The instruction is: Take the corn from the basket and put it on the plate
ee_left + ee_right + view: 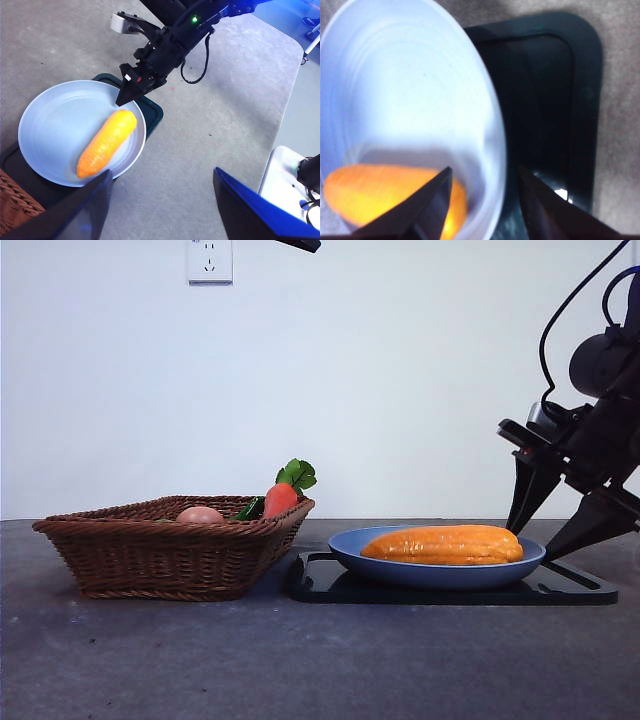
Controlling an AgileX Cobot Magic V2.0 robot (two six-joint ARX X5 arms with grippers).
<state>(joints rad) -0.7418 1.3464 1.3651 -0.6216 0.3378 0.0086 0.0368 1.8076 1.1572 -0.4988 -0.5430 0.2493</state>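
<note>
The corn (445, 544) lies lengthwise on the plate (352, 552), free of the released right claw (560, 508) just beside the plate's rim; it looks light, stiff and ridged, best gripped across its middle.

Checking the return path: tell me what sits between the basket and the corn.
In the front view, only the near rim of the blue plate and the black tray's edge lie between the wicker basket and the corn.
</note>
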